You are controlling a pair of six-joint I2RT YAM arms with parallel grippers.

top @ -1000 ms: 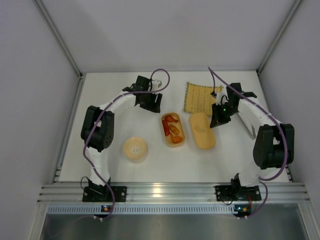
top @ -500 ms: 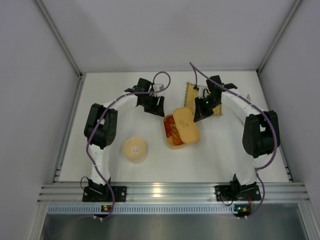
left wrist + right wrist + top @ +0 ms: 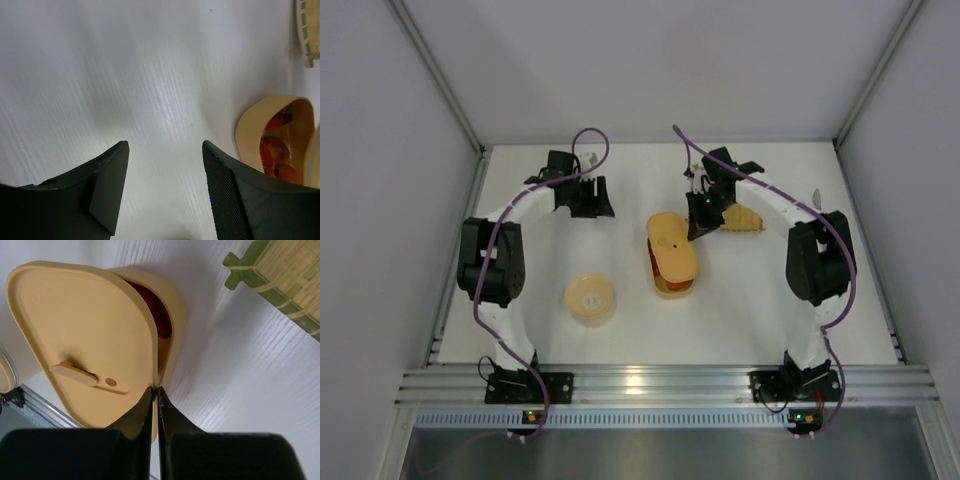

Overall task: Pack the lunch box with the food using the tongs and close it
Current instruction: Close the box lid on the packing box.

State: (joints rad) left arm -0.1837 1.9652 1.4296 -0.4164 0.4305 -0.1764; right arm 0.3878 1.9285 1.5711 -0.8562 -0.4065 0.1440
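Note:
The orange-tan lunch box (image 3: 671, 287) lies mid-table, and its matching lid (image 3: 672, 245) hangs tilted over it, covering most of it. My right gripper (image 3: 698, 228) is shut on the lid's far-right edge. In the right wrist view the fingertips (image 3: 155, 388) pinch the lid (image 3: 85, 340) rim, with the box (image 3: 175, 315) below and red food (image 3: 159, 315) in the gap. My left gripper (image 3: 590, 205) stands open over bare table, left of the box. Its wrist view shows the empty gripper (image 3: 165, 150), the box rim (image 3: 247, 132) and orange-red food (image 3: 272, 150). A pale tip of the tongs (image 3: 817, 194) peeks past the right arm.
A round tan container (image 3: 589, 298) sits front left of the box. A bamboo mat (image 3: 745, 218) lies behind the right gripper, partly under the arm; the mat (image 3: 285, 280) also shows in the right wrist view. White walls close in the table on three sides.
My right arm has carried the lid left, from the table beside the box to above it. The left arm has swung away to the left, its gripper still open.

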